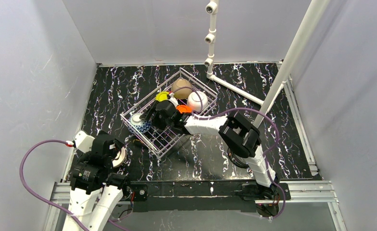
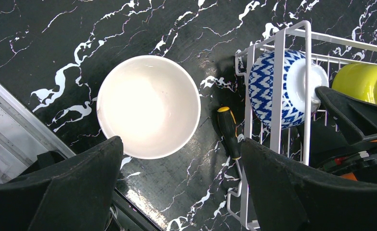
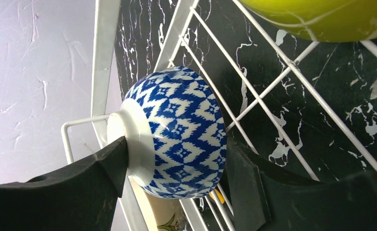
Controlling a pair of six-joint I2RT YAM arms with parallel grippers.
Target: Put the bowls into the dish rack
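The dish rack (image 1: 169, 140) sits askew mid-table. It holds a tan bowl (image 1: 181, 88), a white bowl (image 1: 197, 101), a yellow-green bowl (image 1: 162, 96), an orange bowl (image 1: 184, 109) and a blue-and-white bowl (image 1: 137, 121). My right gripper (image 1: 146, 120) reaches into the rack. In the right wrist view its jaws (image 3: 176, 154) press the foot and rim of the blue-and-white bowl (image 3: 186, 125), which lies on its side at the rack's end wall (image 3: 104, 57). My left gripper (image 2: 180, 144) is open and empty above the table, just short of an upright beige bowl (image 2: 149, 106) beside the rack (image 2: 279, 62).
A screwdriver with a black-and-yellow handle (image 2: 228, 132) lies on the table between the beige bowl and the rack. A white pipe frame (image 1: 282, 72) stands at the back right. Grey walls close in three sides. A metal rail (image 2: 13, 120) runs along the near edge.
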